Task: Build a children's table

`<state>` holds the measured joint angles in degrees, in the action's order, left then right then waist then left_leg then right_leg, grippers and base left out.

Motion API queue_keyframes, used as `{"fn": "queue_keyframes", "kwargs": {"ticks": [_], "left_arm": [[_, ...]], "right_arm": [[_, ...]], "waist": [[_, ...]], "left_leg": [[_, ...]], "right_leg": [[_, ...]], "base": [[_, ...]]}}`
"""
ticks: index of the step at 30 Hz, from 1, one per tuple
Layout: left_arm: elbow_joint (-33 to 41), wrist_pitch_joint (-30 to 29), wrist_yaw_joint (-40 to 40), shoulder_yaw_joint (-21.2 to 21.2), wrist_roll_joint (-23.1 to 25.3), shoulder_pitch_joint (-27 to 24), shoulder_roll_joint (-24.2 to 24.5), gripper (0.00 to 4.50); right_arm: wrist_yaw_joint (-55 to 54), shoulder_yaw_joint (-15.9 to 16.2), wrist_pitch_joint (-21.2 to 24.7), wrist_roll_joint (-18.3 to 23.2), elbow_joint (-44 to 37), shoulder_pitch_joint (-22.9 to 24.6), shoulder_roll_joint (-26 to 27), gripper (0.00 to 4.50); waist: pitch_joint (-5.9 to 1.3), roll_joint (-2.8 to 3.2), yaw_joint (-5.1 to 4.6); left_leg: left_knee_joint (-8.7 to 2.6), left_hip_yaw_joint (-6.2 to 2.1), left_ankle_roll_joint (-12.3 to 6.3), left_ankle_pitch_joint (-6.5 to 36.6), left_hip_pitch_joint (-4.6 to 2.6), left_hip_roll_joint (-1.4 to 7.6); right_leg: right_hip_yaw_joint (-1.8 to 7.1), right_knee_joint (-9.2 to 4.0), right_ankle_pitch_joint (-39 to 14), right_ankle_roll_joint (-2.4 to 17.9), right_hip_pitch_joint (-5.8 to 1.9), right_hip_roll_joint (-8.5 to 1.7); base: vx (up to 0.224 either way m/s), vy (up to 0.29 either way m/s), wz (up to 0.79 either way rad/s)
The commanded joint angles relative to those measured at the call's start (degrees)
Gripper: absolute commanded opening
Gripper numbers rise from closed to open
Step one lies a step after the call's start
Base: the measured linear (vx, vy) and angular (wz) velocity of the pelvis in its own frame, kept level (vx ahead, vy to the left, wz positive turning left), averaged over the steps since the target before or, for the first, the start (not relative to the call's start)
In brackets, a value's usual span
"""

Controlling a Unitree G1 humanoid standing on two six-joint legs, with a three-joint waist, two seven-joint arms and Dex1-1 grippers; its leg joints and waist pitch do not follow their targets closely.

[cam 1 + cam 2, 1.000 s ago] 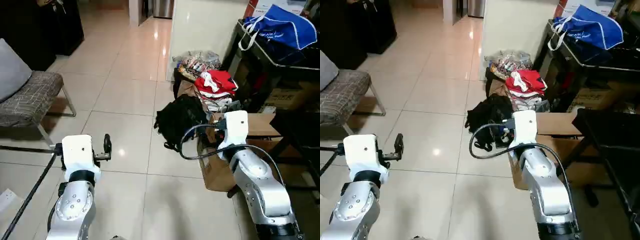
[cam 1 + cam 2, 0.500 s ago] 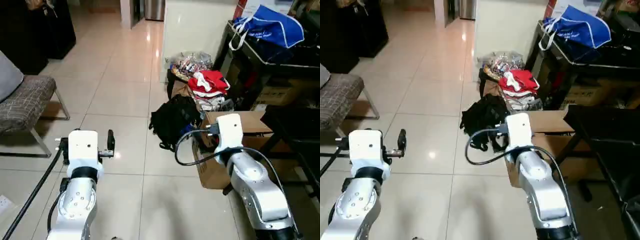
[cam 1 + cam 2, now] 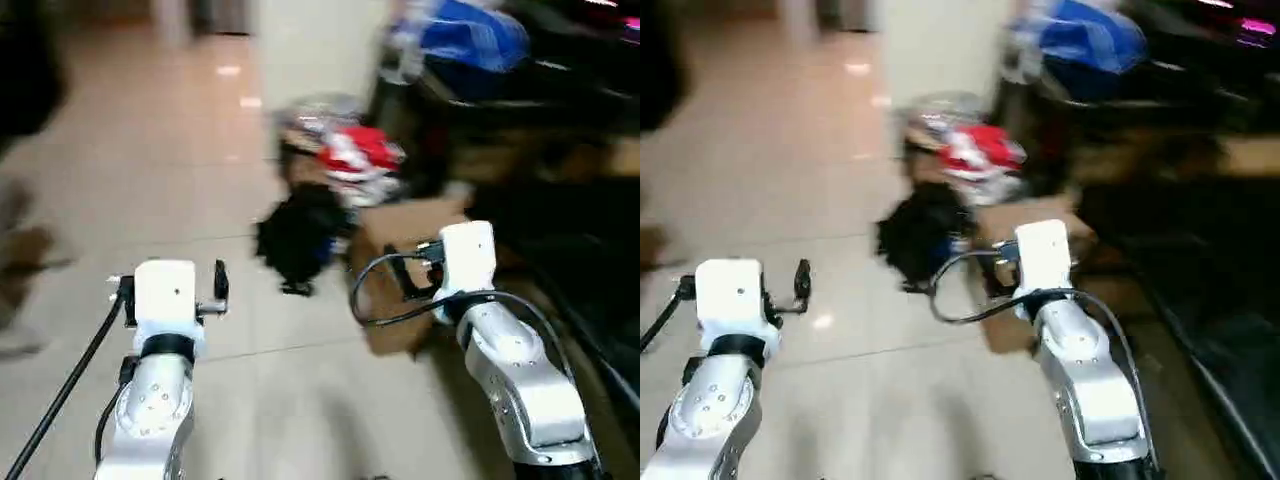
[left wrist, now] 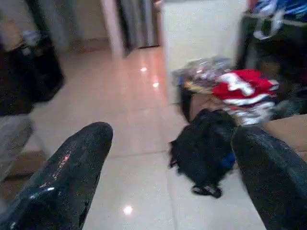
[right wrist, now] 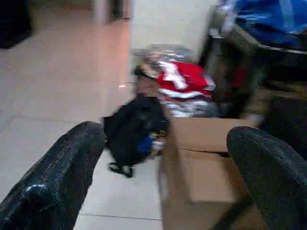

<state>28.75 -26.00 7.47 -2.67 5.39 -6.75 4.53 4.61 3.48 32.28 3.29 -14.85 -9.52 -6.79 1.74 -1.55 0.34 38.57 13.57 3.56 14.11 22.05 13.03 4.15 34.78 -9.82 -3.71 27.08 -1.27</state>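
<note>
A dark table on the right, otherwise just clutter

Both pincers, left pincer (image 4: 168, 158) and right pincer (image 5: 163, 167), were spread and empty; I worried about clipping the cardboard box (image 3: 400, 270) on my right.

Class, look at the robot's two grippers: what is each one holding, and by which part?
Nothing is held. The left gripper and the right gripper both stand wide open, with only floor clutter, a black backpack, visible beyond the fingers.
</note>
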Motion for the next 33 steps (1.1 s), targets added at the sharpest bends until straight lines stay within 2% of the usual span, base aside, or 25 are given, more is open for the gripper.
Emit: {"fn": "queue_keyframes", "kwargs": {"ticks": [1,4,7,11,12,13,15,16,17,18,19,20,21,22,23,24,25,26,27,28,29,30,31,32,33], "left_arm": [[-0.2,0.3,-0.6,-0.1,0.2,0.3,-0.4,4.42],[-0.1,0.6,-0.3,0.2,0.3,0.6,-0.6,4.42],[-0.3,1.0,-0.3,0.3,0.6,0.6,-0.4,4.42],[-0.8,1.4,-0.5,0.2,1.1,0.8,0.1,4.42],[-1.2,1.7,-0.7,0.1,1.3,1.1,0.5,4.42],[-1.8,2.4,-1.0,0.2,1.3,1.9,0.6,4.42],[-2.2,2.8,-0.9,0.6,1.0,2.5,0.3,4.42],[-2.2,2.8,-0.9,0.6,1.0,2.5,0.3,4.42],[-1.8,3.3,-2.1,1.6,-2.0,2.5,-0.9,4.42],[-1.5,3.3,-2.2,2.0,-3.0,2.4,-1.4,4.42],[-1.2,3.3,-2.3,2.3,-3.6,2.3,-1.8,4.42],[-1.0,3.2,-2.6,2.4,-4.3,2.3,-2.1,4.42],[-1.0,3.2,-2.9,2.6,-5.2,2.4,-2.6,4.42],[-1.1,3.2,-3.0,2.7,-5.5,2.5,-2.7,4.42],[-1.4,3.3,-3.1,2.9,-6.0,2.8,-3.0,4.42],[-2.0,3.7,-3.1,2.9,-5.8,3.1,-3.0,4.42],[-2.3,3.9,-3.1,2.9,-5.7,3.3,-3.0,4.42],[-2.9,4.2,-3.1,3.0,-5.4,3.5,-2.8,4.42],[-3.0,4.3,-3.1,3.0,-5.3,3.6,-2.8,4.42],[-3.9,5.4,-3.1,3.0,-4.8,3.8,-2.4,4.42],[-4.9,7.0,-3.2,3.1,-4.7,4.1,-2.2,4.42],[-5.4,8.1,-3.5,3.2,-5.1,4.2,-2.3,4.42],[-5.8,9.0,-3.8,3.5,-5.5,4.3,-2.5,4.42],[-8.1,12.2,-4.4,3.5,-5.6,3.8,-2.1,4.42],[-8.9,13.1,-4.3,3.4,-5.1,3.5,-1.8,4.42]], "right_arm": [[-0.9,-1.2,-0.4,-0.6,-0.1,-1.1,0.2,4.5],[-1.1,-1.1,-0.5,-0.7,0.2,-1.3,0.4,4.5],[-1.9,-1.2,-0.6,-1.1,0.8,-1.6,0.6,4.5],[-3.5,-2.1,-0.5,-2.0,1.7,-2.1,0.8,4.5],[-4.1,-2.5,-0.4,-2.3,1.9,-2.3,0.9,4.5],[-4.8,-3.3,-0.6,-2.6,2.2,-2.5,1.0,4.5],[-5.2,-3.8,-0.9,-2.8,2.2,-2.4,0.9,4.5],[-5.2,-3.8,-0.9,-2.8,2.2,-2.4,0.9,4.5],[-5.1,-4.4,-0.8,-2.4,1.9,-2.2,0.9,4.5],[-5.2,-4.6,-0.8,-2.2,1.6,-2.1,0.9,4.5],[-5.3,-4.7,-0.9,-2.0,1.5,-2.0,0.9,4.5],[-5.4,-5.0,-0.9,-1.6,1.3,-1.9,1.3,4.5],[-5.9,-5.7,-0.9,-1.0,1.1,-1.9,2.1,4.5],[-6.0,-5.9,-1.0,-0.7,1.1,-1.9,2.3,4.5],[-6.0,-6.2,-1.1,-0.3,0.8,-1.7,2.7,4.5],[-6.0,-6.3,-1.0,-0.3,0.4,-1.4,2.7,4.5],[-6.0,-6.3,-0.9,-0.3,0.2,-1.2,2.6,4.5],[-5.9,-6.3,-1.0,-0.3,0.0,-0.9,2.6,4.5],[-5.8,-6.3,-1.0,-0.2,-0.1,-0.8,2.6,4.5],[-5.5,-6.4,-1.6,-0.1,-0.5,-0.2,2.6,4.5],[-5.1,-6.4,-2.3,0.1,-0.8,0.4,2.4,4.5],[-4.6,-6.4,-2.9,0.4,-0.9,0.6,2.4,4.5],[-4.2,-6.3,-3.4,0.6,-0.8,0.7,2.4,4.5],[-2.2,-5.4,-8.1,0.1,0.5,1.7,1.2,4.5],[-1.4,-4.9,-9.9,-0.5,1.3,1.9,0.5,4.5]], "waist": [[-2.66,0.11,-0.63],[-2.69,-0.35,-1.9],[-3.12,-0.2,-2.17],[-2.72,-0.09,-3.34],[-2.62,-0.24,-4.13],[-2.77,0.35,-4.16],[-2.42,1.16,-4.47],[-2.42,1.16,-4.47],[-2.33,1.49,-4.22],[-1.25,1.28,-3.54],[-1.04,-0.12,-4.25],[-1.51,-1.24,-5.15],[-2.05,-1.11,-6.59],[-2.36,-0.98,-6.24],[-2.52,-0.28,-6.03],[-2.92,1.7,-7.09],[-3.19,2.61,-7.32],[-3.15,3.54,-6.71],[-1.5,1.9,-6.54],[-1.5,1.9,-6.54],[-4.22,-2.58,-6.91],[-5.7,-1.6,-5.86],[-4.97,-0.86,-3.91],[-3.38,-1.33,-4.69],[-2.32,-0.59,-4.36]], "left_leg": [[-2.93,0.19,3.05,21.2,-3.81,-2.09],[-3.09,0.13,0.76,21.8,-3.89,-2.1],[-3.4,0.08,-0.31,19.1,-3.36,-2.34],[-2.59,0.69,-2.74,22.0,-5.27,-2.36],[-2.41,0.54,-4.27,23.2,-5.38,-2.23],[-2.59,0.33,-5.11,23.0,-5.25,-2.13],[-4.07,-0.1,-8.31,22.7,-5.89,0.44],[-4.07,-0.1,-8.31,22.7,-5.89,0.44],[-7.3,-0.36,-11.26,20.9,-6.48,6.29],[-8.55,1.86,-11.23,22.6,-6.73,7.95],[-7.48,3.29,-10.54,24.7,-6.57,6.69],[2.24,5.22,-6.71,31.6,-9.24,-2.34],[3.92,2.4,-6.26,30.5,-7.92,-5.95],[2.02,-0.63,-7.5,21.2,-2.11,-6.64],[1.65,-1.46,-8.0,18.2,-1.64,-6.88],[-0.95,-3.65,-10.23,14.8,-1.66,-5.13],[-2.99,-5.49,-13.09,12.3,-2.35,-1.8],[-7.5,-10.31,-19.93,6.2,-5.22,9.51],[-8.37,-6.9,-20.85,6.7,-6.92,10.2],[-8.37,-6.9,-20.85,6.7,-6.92,10.2],[4.74,0.61,-13.97,16.0,-4.44,-6.41],[11.11,-4.54,-8.93,16.0,0.46,-10.1],[11.75,-5.01,-7.27,14.1,-0.01,-11.13],[11.89,-6.55,-5.96,10.8,0.25,-12.4],[10.53,-8.44,-6.06,7.2,0.18,-12.36]], "right_leg": [[-1.85,-6.76,-22.3,-0.3,1.59,3.38],[-2.58,-7.12,-23.0,0.9,0.89,3.28],[-1.92,-6.81,-19.8,1.5,-0.02,3.24],[-3.01,-8.29,-22.8,2.7,2.14,4.87],[-4.05,-8.66,-24.5,2.4,2.19,5.03],[-4.28,-8.44,-24.5,2.4,1.78,4.72],[-7.03,-7.64,-24.0,3.7,1.67,3.25],[-7.03,-7.64,-24.0,3.7,1.67,3.25],[-8.51,-1.23,-16.4,7.9,0.3,-0.53],[-9.13,1.6,-14.1,10.5,0.96,-1.71],[-9.34,0.73,-15.0,10.3,1.12,-1.38],[-9.93,-9.36,-32.2,3.0,4.17,2.92],[-6.53,-10.6,-46.0,-2.3,1.92,-0.29],[-5.58,-9.15,-45.1,-7.5,-3.93,-0.36],[-6.09,-9.65,-44.9,-10.0,-3.59,0.25],[-8.32,-9.46,-37.3,-10.8,-3.68,1.17],[-9.23,-7.04,-30.5,-8.8,-3.7,0.37],[-9.05,5.38,-16.6,-0.8,-1.32,-3.86],[-8.76,9.24,-12.0,8.3,2.64,-5.02],[-8.76,9.24,-12.0,8.3,2.64,-5.02],[-2.72,-1.1,-20.5,9.0,-1.85,-1.44],[1.76,-2.13,-31.2,5.3,-7.44,-6.79],[3.31,-3.49,-28.4,3.8,-5.26,-5.15],[5.16,-5.05,-22.6,2.8,-4.25,-3.56],[6.77,-7.03,-23.0,0.8,-4.33,-3.13]], "base": [[-0.011,0.039,-0.48],[-0.008,0.042,-0.53],[0.001,0.035,-0.58],[-0.01,0.017,-0.47],[-0.029,0.014,-0.44],[-0.034,0.024,-0.57],[-0.021,0.029,-0.63],[-0.014,-0.024,-0.65],[-0.007,-0.068,-0.6],[-0.007,-0.068,-0.6],[-0.018,-0.065,-0.58],[-0.028,-0.061,-0.68],[-0.028,-0.061,-0.68],[0.06,0.02,-0.99],[0.076,0.051,-1.14],[0.076,0.051,-1.14],[-0.01,-0.026,-1.0],[-0.006,-0.097,-0.8],[-0.006,-0.097,-0.8],[0.049,-0.111,-0.55],[0.06,-0.113,-0.82],[0.06,-0.113,-0.82],[0.009,-0.128,-0.62],[-0.03,-0.095,-0.26],[-0.03,-0.095,-0.26]]}}
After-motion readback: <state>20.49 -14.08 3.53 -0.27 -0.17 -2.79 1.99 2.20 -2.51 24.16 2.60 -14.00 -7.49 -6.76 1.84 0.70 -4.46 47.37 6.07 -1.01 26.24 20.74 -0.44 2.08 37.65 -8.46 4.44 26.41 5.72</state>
